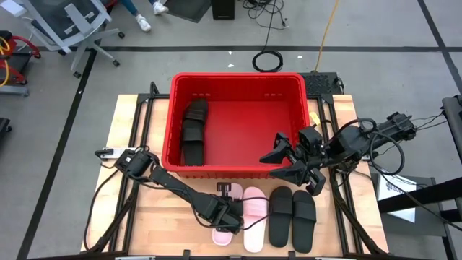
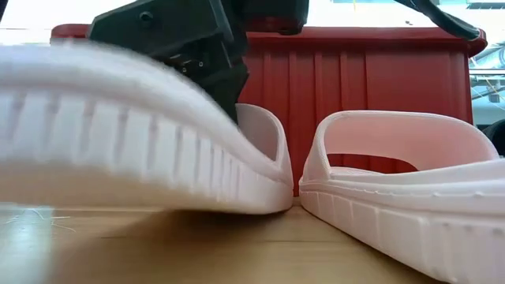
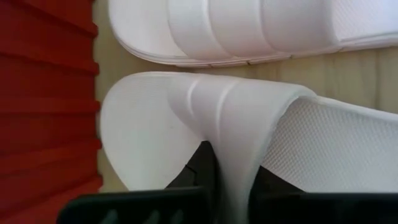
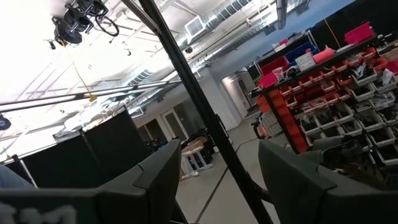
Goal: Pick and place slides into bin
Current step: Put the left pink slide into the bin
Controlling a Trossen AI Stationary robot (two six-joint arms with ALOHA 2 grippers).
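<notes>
Two pale slides lie side by side on the wooden table in front of the red bin (image 1: 238, 76). My left gripper (image 1: 229, 217) is down on the left one (image 1: 222, 235), shut on its strap. The other pale slide (image 1: 253, 217) lies right of it, then two black slides (image 1: 280, 215) (image 1: 304, 221). Two black slides lie overlapping inside the bin at its left. My right gripper (image 1: 289, 162) hangs open above the bin's near right corner, its fingers (image 4: 155, 180) aimed up into the room. My left gripper comes from above, slanting down, and pinches the pale slide's ribbed strap (image 3: 231, 163) between its two fingers. One finger (image 3: 200, 169) stands on the toe side of the strap, the other (image 3: 268, 182) on the heel side. The strap narrows between them. The sole (image 2: 158, 170) is still low at the table.
The bin's near wall (image 2: 379, 87) stands just beyond the slides' toe ends. The second pale slide (image 2: 394, 173) lies close beside the held one. Cables and the frame rails run along both table sides.
</notes>
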